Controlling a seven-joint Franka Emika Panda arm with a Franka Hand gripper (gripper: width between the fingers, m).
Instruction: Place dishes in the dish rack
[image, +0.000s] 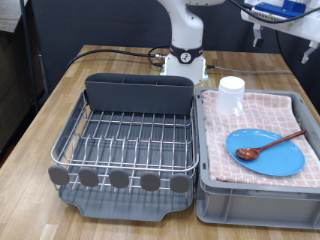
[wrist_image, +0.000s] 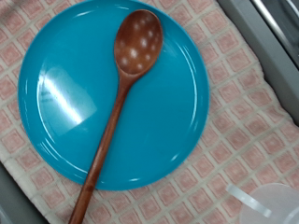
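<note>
A light-blue plate (image: 265, 152) lies flat on the pink checked cloth in the grey bin, with a dark-brown wooden spoon (image: 272, 144) resting across it. A small white cup (image: 231, 97) stands upside down at the bin's far left corner. The silver wire dish rack (image: 125, 140) with its grey utensil trough (image: 138, 92) stands at the exterior view's left and holds nothing. My gripper (image: 281, 48) hangs high above the bin at the top right, fingers apart and empty. The wrist view looks straight down on the plate (wrist_image: 65, 93), the spoon (wrist_image: 117, 103) and the cup's base (wrist_image: 271, 205); no fingers show there.
The grey bin (image: 255, 200) lined with the pink checked cloth (image: 290, 105) sits right beside the rack on a wooden table (image: 40, 110). The robot's base (image: 185, 60) stands at the table's far edge behind both.
</note>
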